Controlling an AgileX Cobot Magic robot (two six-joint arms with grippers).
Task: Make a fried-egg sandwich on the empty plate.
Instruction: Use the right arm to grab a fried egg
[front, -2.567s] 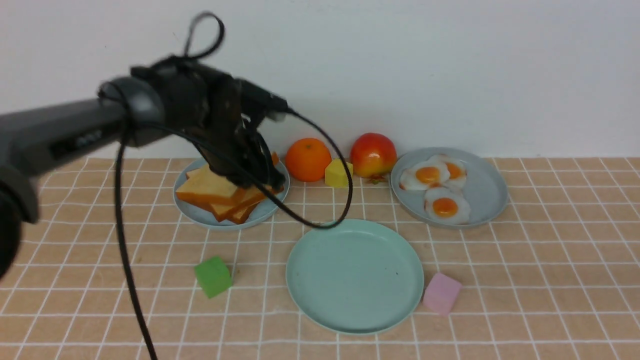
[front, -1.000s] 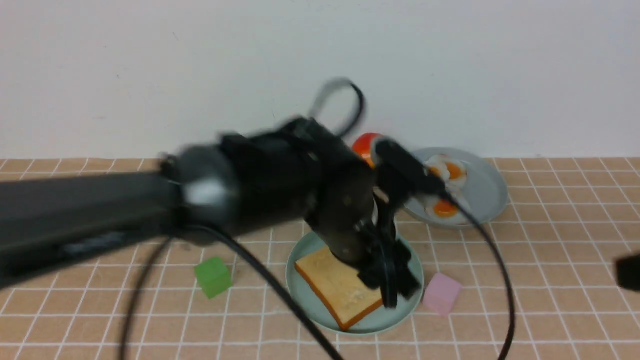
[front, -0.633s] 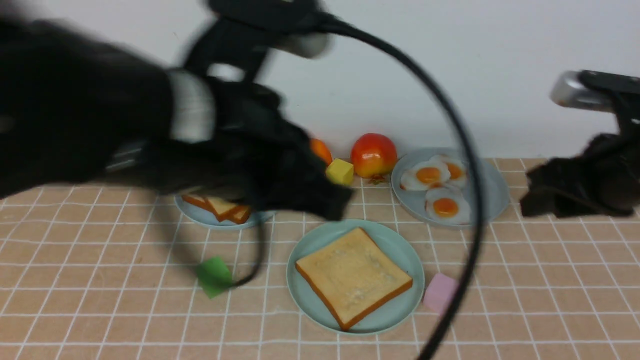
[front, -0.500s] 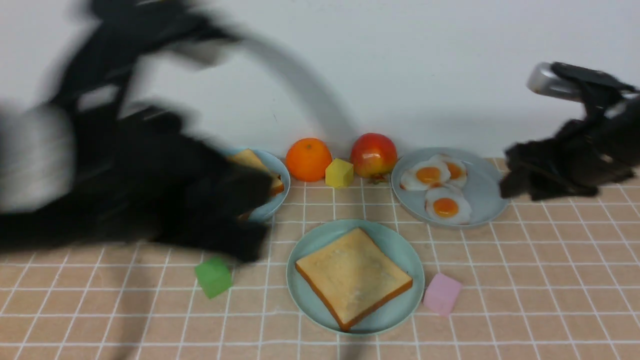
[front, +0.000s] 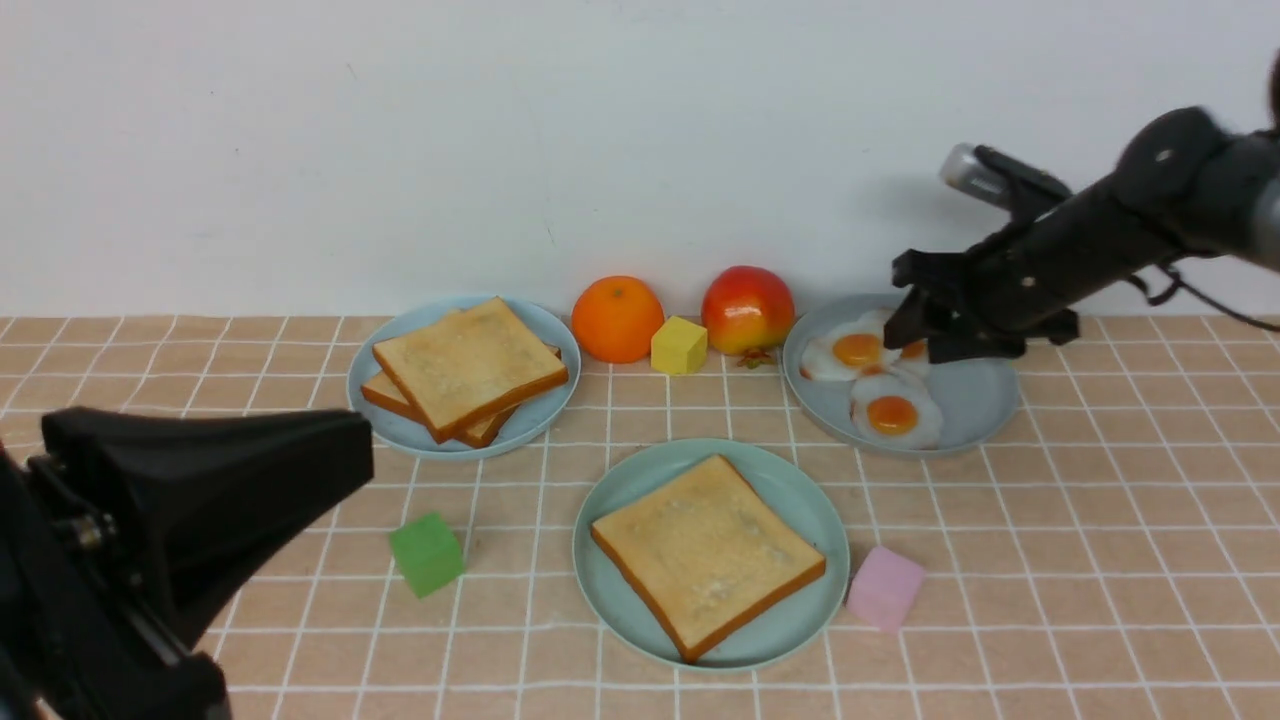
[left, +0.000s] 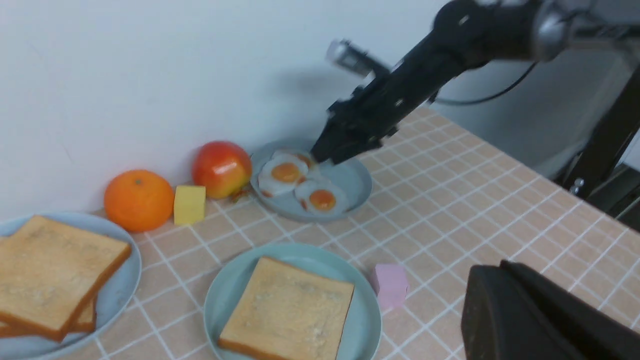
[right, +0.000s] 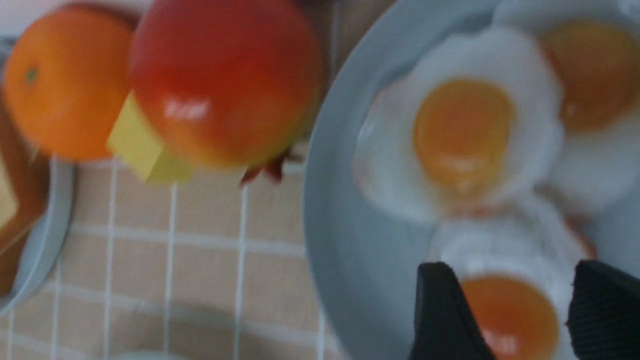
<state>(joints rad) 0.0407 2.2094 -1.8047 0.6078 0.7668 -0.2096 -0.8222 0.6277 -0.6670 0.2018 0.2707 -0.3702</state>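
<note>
— Whereabouts of the toast?
— Flat on the round mint-green plastic plate (front: 790, 490), covering most of it: one square golden-brown toast slice (front: 707, 555).
— And the eggs?
— Behind that plate, off to its right: three flat white toy eggs with orange yolks (front: 890, 412), overlapping on a round grey-blue plate (front: 975, 400).
— Right hand (front: 930, 335)?
— Released, spread wide over those eggs, one finger (right: 442, 310) on either side of a yolk. Hard to tell about contact.
— Left hand (left: 500, 280)?
— Clenched on nothing, well to the left of the mint-green plate, on its near side.
— Anything else round the plate?
— Just beside its right edge, a small pink cube (front: 883, 587). Apart on its left, a green cube (front: 427, 553). Behind and left, more toast slices (front: 470, 365) stacked on a round light-blue plate (front: 400, 435). Straight behind, by the wall, a round orange (front: 617, 318), a yellow cube (front: 678, 345) and a red-and-yellow apple (front: 747, 310). All on the tan tiled bench (front: 1100, 560).
</note>
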